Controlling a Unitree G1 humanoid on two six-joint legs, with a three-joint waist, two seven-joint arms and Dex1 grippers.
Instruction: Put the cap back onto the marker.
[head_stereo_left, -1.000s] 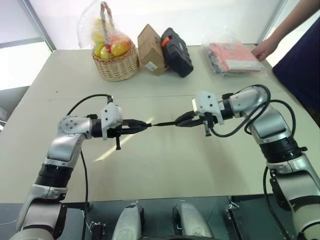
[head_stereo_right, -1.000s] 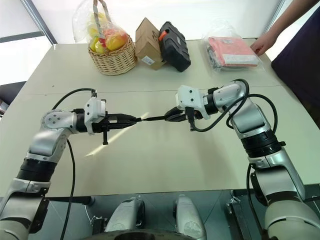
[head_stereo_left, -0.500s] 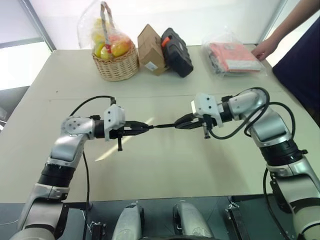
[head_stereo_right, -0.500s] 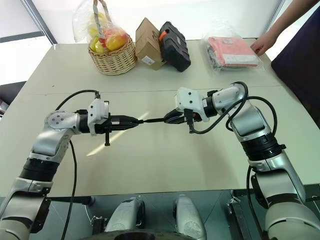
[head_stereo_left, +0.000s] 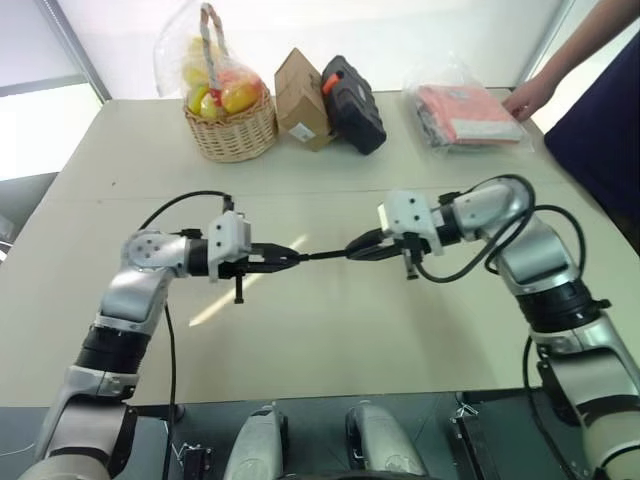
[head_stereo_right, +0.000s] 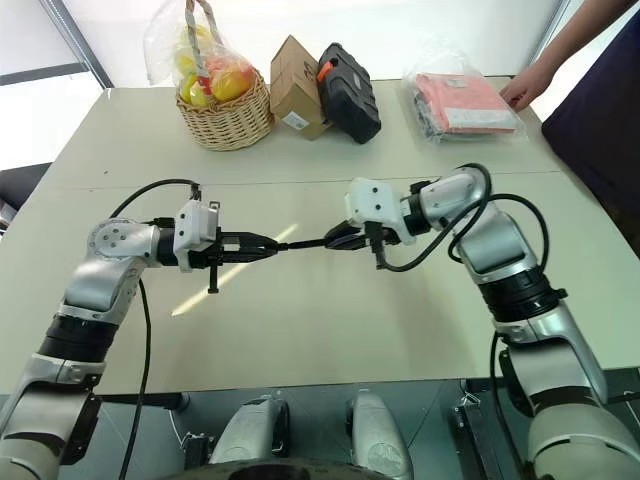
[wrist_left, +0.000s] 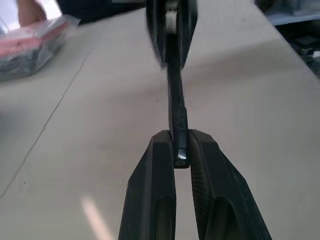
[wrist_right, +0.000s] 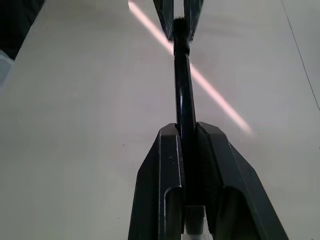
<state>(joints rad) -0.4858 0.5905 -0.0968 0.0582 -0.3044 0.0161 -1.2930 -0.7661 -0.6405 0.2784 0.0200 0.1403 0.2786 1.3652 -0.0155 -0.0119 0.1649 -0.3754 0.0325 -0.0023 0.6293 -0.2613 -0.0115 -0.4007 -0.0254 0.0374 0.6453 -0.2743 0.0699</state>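
Observation:
Above the middle of the table (head_stereo_left: 330, 340) my two grippers point at each other. My left gripper (head_stereo_left: 295, 258) is shut on the small black cap (wrist_left: 180, 150), which sits between its fingertips. My right gripper (head_stereo_left: 352, 250) is shut on the thin dark marker (head_stereo_left: 325, 254), whose free end reaches across to the left fingertips. In the left wrist view the marker (wrist_left: 174, 85) runs straight into the cap. In the right wrist view the marker (wrist_right: 184, 95) meets the cap (wrist_right: 181, 32) in line. Both are held clear of the table.
Along the far edge stand a wicker basket of fruit (head_stereo_left: 232, 125), a cardboard box (head_stereo_left: 302, 100), a black case with an orange latch (head_stereo_left: 355, 105) and a plastic-wrapped red package (head_stereo_left: 465, 115). A person's hand (head_stereo_left: 530, 97) rests by the package.
The small gap between the marker's end and the cap has closed. Both hands have hardly shifted.

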